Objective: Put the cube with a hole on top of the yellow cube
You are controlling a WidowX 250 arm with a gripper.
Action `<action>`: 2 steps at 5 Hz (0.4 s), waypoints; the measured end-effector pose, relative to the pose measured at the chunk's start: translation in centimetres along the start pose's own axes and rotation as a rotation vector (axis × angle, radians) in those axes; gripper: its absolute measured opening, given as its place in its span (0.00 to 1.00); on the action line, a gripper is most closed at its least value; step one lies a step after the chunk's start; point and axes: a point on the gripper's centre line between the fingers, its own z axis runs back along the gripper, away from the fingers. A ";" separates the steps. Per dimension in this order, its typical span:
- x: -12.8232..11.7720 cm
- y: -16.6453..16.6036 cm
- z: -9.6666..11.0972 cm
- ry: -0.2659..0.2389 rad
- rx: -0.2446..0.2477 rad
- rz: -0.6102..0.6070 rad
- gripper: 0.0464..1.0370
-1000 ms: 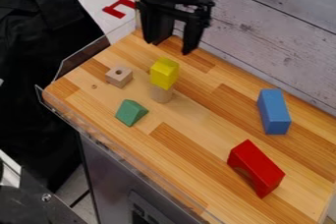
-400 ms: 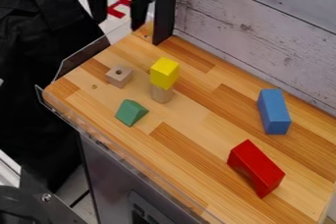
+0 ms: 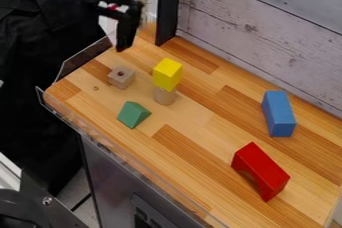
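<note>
The black gripper (image 3: pixel 109 34) hangs open at the upper left, above and behind the cube with a hole and apart from it; its left finger blends into the dark cloth behind. The small wooden cube with a hole (image 3: pixel 121 77) rests on the board's left part, hole facing up. To its right the yellow cube (image 3: pixel 167 74) sits on top of a round wooden block (image 3: pixel 164 96). Nothing lies on the yellow cube's top face.
A green wedge block (image 3: pixel 133 115) lies in front of the wooden blocks. At the right are a blue block (image 3: pixel 278 113) and a red arched block (image 3: pixel 260 171). A clear guard (image 3: pixel 87 56) edges the board's left side, and a plank wall (image 3: pixel 267 27) stands behind.
The gripper first swung left from behind the yellow cube, off the board's back corner, then came lower and turned somewhat. The blocks stayed put.
</note>
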 end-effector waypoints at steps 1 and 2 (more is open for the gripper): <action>-0.2 -0.4 -1.4 -0.012 -0.017 -0.078 0.96; -0.3 -0.5 -1.8 -0.041 -0.036 -0.119 0.96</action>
